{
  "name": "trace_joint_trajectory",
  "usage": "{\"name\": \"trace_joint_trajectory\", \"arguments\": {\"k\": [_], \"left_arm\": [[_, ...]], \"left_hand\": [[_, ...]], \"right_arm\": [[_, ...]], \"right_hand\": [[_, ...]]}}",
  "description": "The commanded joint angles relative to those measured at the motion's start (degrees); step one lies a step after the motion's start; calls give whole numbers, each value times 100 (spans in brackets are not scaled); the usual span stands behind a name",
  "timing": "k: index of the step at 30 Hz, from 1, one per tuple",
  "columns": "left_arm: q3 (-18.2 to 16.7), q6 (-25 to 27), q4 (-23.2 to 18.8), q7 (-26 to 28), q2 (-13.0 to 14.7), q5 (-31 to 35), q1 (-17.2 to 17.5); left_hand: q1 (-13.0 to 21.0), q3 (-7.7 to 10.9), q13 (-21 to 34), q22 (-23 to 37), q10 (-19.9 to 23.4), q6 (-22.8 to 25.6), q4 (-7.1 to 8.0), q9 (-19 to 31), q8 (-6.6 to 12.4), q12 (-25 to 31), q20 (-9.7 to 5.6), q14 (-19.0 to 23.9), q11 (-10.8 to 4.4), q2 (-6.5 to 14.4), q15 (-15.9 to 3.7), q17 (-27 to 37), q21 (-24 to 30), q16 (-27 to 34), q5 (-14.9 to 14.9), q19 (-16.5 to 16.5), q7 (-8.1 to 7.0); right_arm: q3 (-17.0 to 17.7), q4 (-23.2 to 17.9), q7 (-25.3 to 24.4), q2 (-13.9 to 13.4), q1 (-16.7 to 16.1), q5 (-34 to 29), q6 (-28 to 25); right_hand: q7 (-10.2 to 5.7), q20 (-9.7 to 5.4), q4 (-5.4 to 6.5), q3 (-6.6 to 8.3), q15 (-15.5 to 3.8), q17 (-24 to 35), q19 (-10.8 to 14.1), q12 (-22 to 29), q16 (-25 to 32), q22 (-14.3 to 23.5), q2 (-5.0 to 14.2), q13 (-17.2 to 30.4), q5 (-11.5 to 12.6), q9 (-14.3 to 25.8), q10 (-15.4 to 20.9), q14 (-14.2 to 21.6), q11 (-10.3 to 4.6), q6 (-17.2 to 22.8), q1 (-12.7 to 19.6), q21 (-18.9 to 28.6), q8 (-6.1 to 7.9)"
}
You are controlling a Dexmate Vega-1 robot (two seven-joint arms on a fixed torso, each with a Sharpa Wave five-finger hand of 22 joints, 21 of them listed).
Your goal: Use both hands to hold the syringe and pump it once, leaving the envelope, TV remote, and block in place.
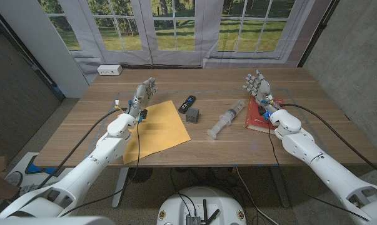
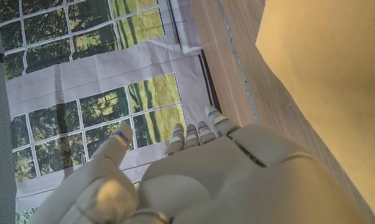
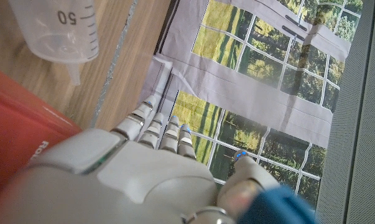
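Between both hands, syringe [image 1: 227, 119] lies nearer right hand [image 1: 257, 84].

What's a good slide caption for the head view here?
Both robot hands, left robot hand and right robot hand, open beside an untouched syringe, envelope, TV remote and block.

Syringe [image 1: 227, 119]: clear plastic, graduated barrel (a "50" mark reads in the right wrist view [image 3: 56, 28]), lying flat and diagonal on the wooden table, near center-right, untouched. Manila envelope [image 1: 158, 128] lies flat left of center at a slight angle. Black TV remote [image 1: 187, 103] sits just off the envelope's far right corner, and the small dark grey block [image 1: 192, 115] sits just beside the remote, between envelope and syringe.
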Motion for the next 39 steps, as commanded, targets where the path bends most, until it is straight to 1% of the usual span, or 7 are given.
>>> {"name": "trace_joint_trajectory", "arguments": {"k": [1,10,14,21,31,34,39], "left_arm": [[-102,110,-558,417,203,154,297],[-125,282,-801,561,285,165,431],[-122,362,-909,609,330,191,463],[-114,498,-1054,725,344,212,503],[-133,561,-1189,993,312,306,580],[-153,633,-1294,1089,336,323,623],[-172,783,-1465,1231,391,366,680]], "left_hand": [[45,27,29,22,31,35,-48,21,30,43,-51,42,-2,345,-7,28,-1,22,15,64,18],[57,27,28,23,43,45,-87,22,27,40,-38,61,-15,348,4,28,-11,19,12,75,12],[61,25,28,23,54,50,-105,22,26,41,-38,66,-12,345,3,27,-16,17,10,79,8],[69,22,28,24,65,60,-136,23,24,38,-18,89,-9,344,2,27,-26,18,7,82,-9],[80,17,28,25,88,74,-176,24,23,38,-8,114,-23,347,0,28,-36,17,5,90,-19],[83,16,28,26,101,85,-187,25,25,40,-7,132,-22,349,3,28,-38,21,4,96,-14],[88,15,28,26,119,100,-204,25,27,43,-10,146,-21,354,15,28,-42,21,3,101,-12]], "right_arm": [[-70,-72,142,-143,58,-202,137],[-154,-418,-42,-450,31,-707,47],[-211,-577,-146,-614,20,-1064,64],[-282,-666,-181,-804,72,-1531,174],[-434,-516,-15,-998,388,-2156,402],[-537,-384,11,-1009,518,-2435,527],[-686,-281,39,-1106,694,-2927,627]], "right_hand": [[-51,-49,-25,50,-119,-10,92,46,32,15,97,19,36,21,81,66,-27,45,93,37,55],[-84,-76,-147,106,-140,-94,166,75,43,14,60,20,47,23,179,148,-9,241,210,60,112],[-164,-88,-246,140,-168,-145,234,90,69,15,34,22,41,25,248,246,-15,299,296,77,112],[-288,-96,-335,169,-183,-174,279,90,91,15,46,25,29,25,286,299,-28,252,374,82,77],[-437,-85,-451,201,-194,-205,307,93,110,16,56,29,2,26,329,342,-43,248,470,78,66],[-590,-66,-536,227,-188,-227,292,84,104,17,62,33,-21,26,326,328,-61,236,542,65,55],[-721,-35,-609,257,-195,-243,259,71,96,18,81,37,-42,27,301,302,-87,204,610,48,41]]}}
